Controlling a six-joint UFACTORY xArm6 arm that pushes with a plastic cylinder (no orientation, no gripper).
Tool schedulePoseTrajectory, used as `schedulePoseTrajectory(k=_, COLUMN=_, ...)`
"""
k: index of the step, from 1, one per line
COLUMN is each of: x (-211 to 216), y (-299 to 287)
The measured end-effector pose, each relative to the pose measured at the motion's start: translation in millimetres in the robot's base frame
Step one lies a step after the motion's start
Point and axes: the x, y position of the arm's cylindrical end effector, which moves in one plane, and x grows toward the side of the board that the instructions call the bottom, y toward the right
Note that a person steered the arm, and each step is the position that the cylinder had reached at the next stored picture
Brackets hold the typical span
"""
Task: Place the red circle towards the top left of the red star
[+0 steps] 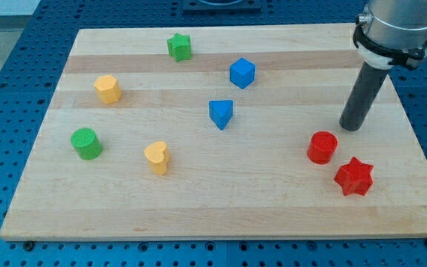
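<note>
The red circle (pixel 322 147) stands on the wooden board (pixel 273 200) at the view's lower right. The red star (pixel 354 176) lies just below and right of it, a small gap between them. My tip (pixel 351 127) rests on the board just above and right of the red circle, close to it but apart. The rod rises to the arm's grey body at the view's top right.
A blue cube (pixel 242 73) and a blue triangle (pixel 221 113) sit mid-board. A green star (pixel 179 47) is at the top. A yellow hexagon (pixel 107 88), a green circle (pixel 87 143) and a yellow heart (pixel 156 157) lie on the left.
</note>
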Motion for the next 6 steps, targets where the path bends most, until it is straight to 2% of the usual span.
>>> schedulePoseTrajectory(k=1, x=0, y=-82)
schedulePoseTrajectory(k=2, x=1, y=-82)
schedulePoseTrajectory(k=3, x=18, y=-55)
schedulePoseTrajectory(k=4, x=19, y=-49)
schedulePoseTrajectory(k=6, x=46, y=-53)
